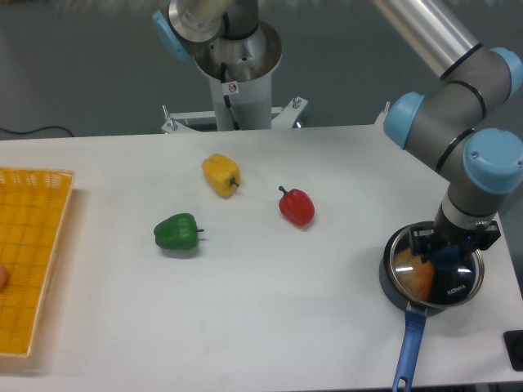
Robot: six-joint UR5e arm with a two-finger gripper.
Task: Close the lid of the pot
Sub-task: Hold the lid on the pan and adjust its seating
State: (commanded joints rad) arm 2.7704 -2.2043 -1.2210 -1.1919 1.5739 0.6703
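Observation:
The black pot (387,287) sits at the table's right front, its long blue handle (408,349) pointing toward the front edge. An orange object (414,278) shows inside it through the glass. The round glass lid (449,286), with a silver rim and white lettering, rests over the pot, offset a little to the right, so the pot's left wall shows. My gripper (448,250) comes straight down onto the lid's middle and is shut on its dark blue knob, which the fingers mostly hide.
A red pepper (297,206), a yellow pepper (221,174) and a green pepper (177,232) lie on the white table. A yellow basket (29,253) stands at the left edge. The arm's base column (237,73) rises behind the table.

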